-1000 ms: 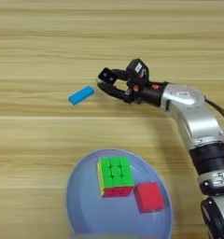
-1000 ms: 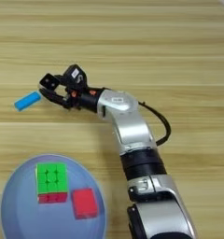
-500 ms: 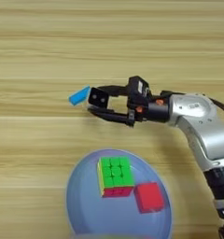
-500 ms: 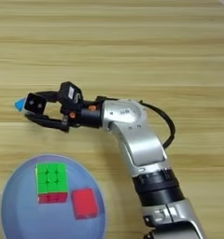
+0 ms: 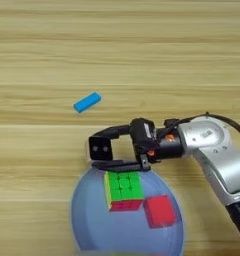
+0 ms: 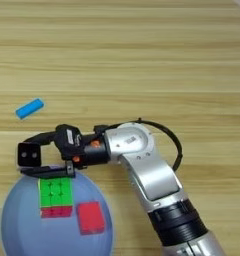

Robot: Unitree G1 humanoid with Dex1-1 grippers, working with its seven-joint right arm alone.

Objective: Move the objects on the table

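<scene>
One table (image 5: 142, 45) is shown, of light planked wood, carrying everything else. One round blue plate (image 5: 92, 230) lies at its near edge and serves as landmark. One silver arm (image 6: 142, 165) reaches in from the right, over the plate's far rim.

One gripper (image 5: 103, 156) hangs at the plate's far-left rim, its two black fingers part open and empty. The step in hand is judged to be the grasping of the puzzle cube on the plate. The gripper is best carried a little further inward, to the puzzle cube (image 5: 123, 190), lowered with a finger on either side and only then closed, so that it does not strike the cube.

On the plate are counted one green-and-red puzzle cube and, just right of it, one red cube (image 5: 159, 211).

One blue bar (image 5: 87, 102) lies flat on the table, well beyond the plate's far-left rim.
</scene>
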